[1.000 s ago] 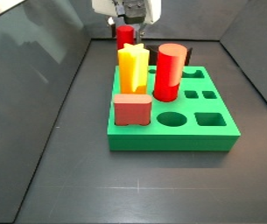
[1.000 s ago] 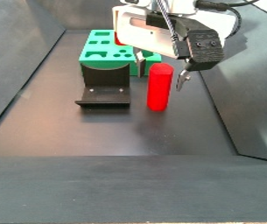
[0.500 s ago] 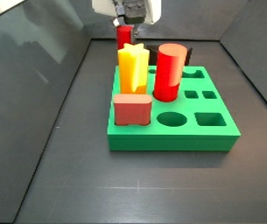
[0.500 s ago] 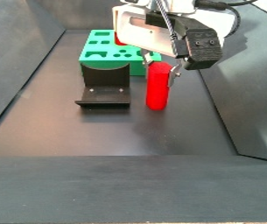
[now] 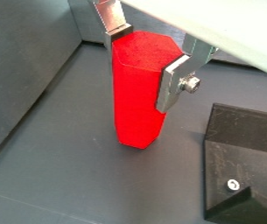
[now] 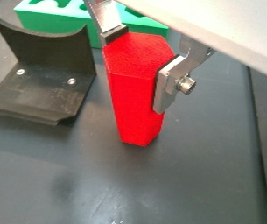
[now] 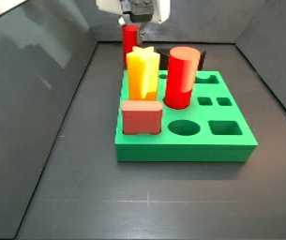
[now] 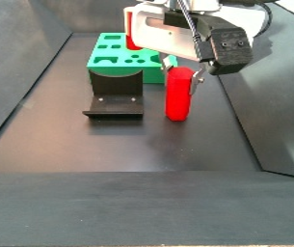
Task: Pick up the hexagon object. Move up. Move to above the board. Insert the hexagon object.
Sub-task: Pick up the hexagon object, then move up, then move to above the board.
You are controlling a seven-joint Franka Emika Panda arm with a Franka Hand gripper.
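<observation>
The hexagon object, a tall bright red faceted peg, stands upright on the dark floor in both wrist views (image 5: 136,105) (image 6: 133,109). My gripper (image 5: 145,61) (image 6: 139,63) is shut on its top, one silver finger (image 5: 177,77) flat against a side facet and the other on the opposite edge. In a side view the peg (image 8: 177,96) stands beside the fixture, below the gripper (image 8: 183,69). In a side view it (image 7: 131,37) shows behind the green board (image 7: 220,139), under the gripper (image 7: 139,17). I cannot tell if its base touches the floor.
The fixture (image 8: 115,96) (image 6: 36,79) stands beside the peg. On the board stand a yellow star peg (image 7: 142,73), a thick red cylinder (image 7: 182,77) and a reddish-brown block (image 7: 140,117). Dark walls enclose the floor.
The fingers have closed in onto the red peg; the finger that stood clear of it now presses its side. The peg has shifted slightly in the side view.
</observation>
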